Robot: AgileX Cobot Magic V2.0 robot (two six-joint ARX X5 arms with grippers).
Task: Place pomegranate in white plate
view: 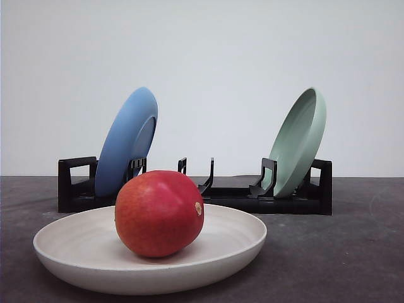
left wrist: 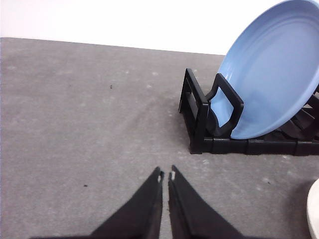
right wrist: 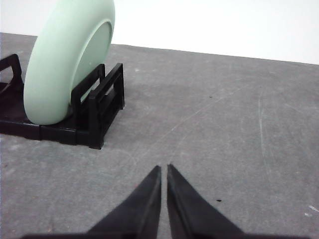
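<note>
The pomegranate [view: 159, 213] sits inside the white plate [view: 82, 252], in front of the black rack [view: 297, 196] holding a blue plate [view: 123, 142] and pale green plate [view: 300, 139]. Left gripper [left wrist: 166, 176] and right gripper [right wrist: 164, 168] look pinched together, empty, above bare table [right wrist: 224, 124]

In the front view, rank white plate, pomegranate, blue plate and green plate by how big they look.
1. White plate, widest but nearest.
2. Pomegranate, also near.
3. Blue plate and green plate: alike, edge-on, farther back; unranked.
</note>
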